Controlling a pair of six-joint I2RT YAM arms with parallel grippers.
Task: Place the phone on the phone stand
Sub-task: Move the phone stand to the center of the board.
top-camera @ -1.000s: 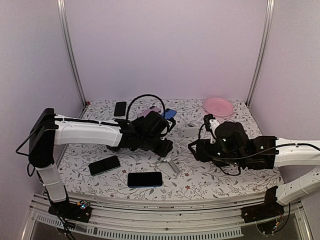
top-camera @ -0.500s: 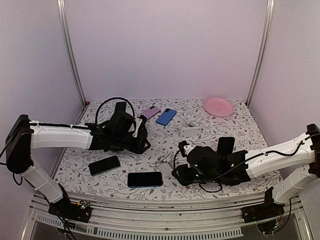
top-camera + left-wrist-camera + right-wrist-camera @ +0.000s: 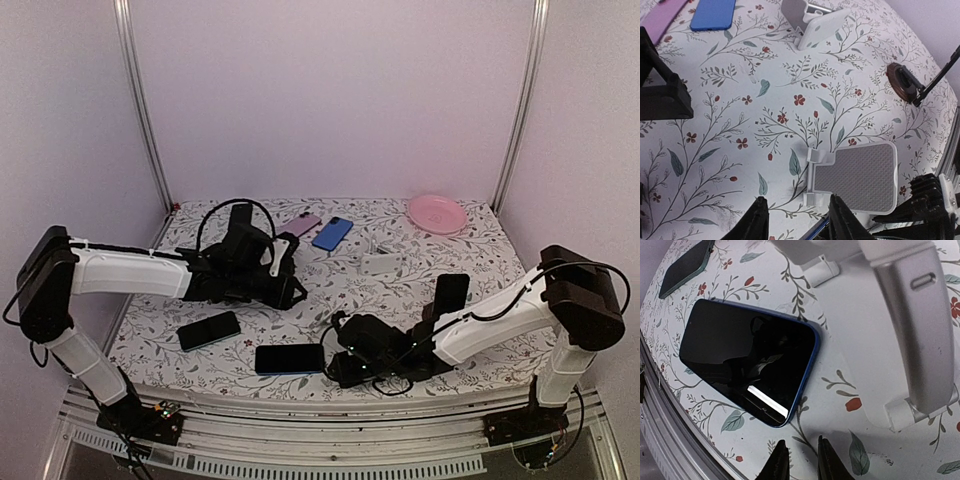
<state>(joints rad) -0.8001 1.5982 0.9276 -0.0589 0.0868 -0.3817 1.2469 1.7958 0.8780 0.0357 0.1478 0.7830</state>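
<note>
A phone (image 3: 747, 365) with a black screen and a blue rim lies flat near the table's front edge (image 3: 290, 358). Just right of it in the right wrist view is the white phone stand (image 3: 900, 340); the left wrist view shows its grey ribbed pad (image 3: 855, 177). My right gripper (image 3: 802, 462) hovers low beside the phone's near corner. Its jaws are a narrow gap apart with only tablecloth between them. My left gripper (image 3: 800, 222) is open and empty, a little back from the stand's hinge end.
A second white stand (image 3: 815, 20) sits further back. A dark phone (image 3: 208, 330) lies front left, another black phone (image 3: 450, 295) right of centre. Pink (image 3: 303, 224), blue (image 3: 332, 233) and black (image 3: 240, 215) phones and a pink plate (image 3: 436, 213) lie at the back.
My right arm swung left and forward, down to the blue-rimmed phone, and its jaws narrowed. My left arm drew back to the left, away from the stand.
</note>
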